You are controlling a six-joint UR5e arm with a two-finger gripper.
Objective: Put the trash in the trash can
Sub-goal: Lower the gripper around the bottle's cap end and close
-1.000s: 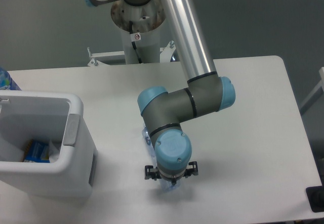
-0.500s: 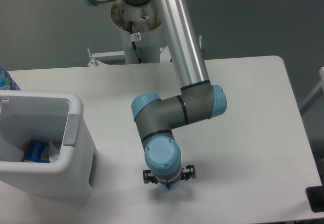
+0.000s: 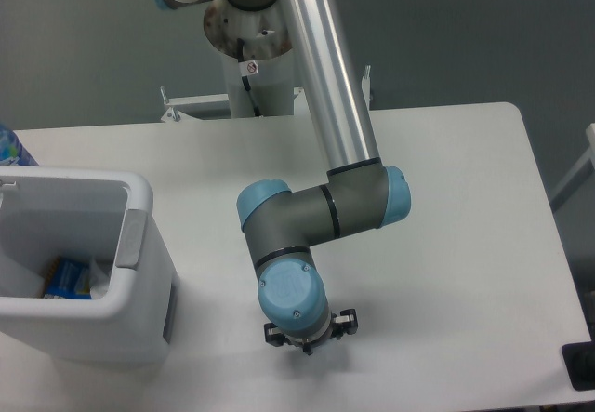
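Observation:
The white trash can (image 3: 139,245) with a grey side panel stands at the table's left front. Inside it lie a blue item (image 3: 67,279) and a pale crumpled piece (image 3: 99,272) that may be the wrapper. My gripper (image 3: 309,341) points straight down at the table near the front edge, right of the can. The blue wrist cap (image 3: 293,306) covers its fingers, and only the black bracket ends show at either side. No bottle shows on the table; whatever lies under the wrist is hidden.
A blue-and-clear object (image 3: 9,147) pokes in at the left edge behind the can. The arm's base column (image 3: 251,68) stands behind the white table (image 3: 465,207). A dark object (image 3: 581,365) sits at the right front corner.
The wrist has swung slightly left and toward the table's front edge. A clear bluish shape seen beside and under the wrist a second ago is now covered.

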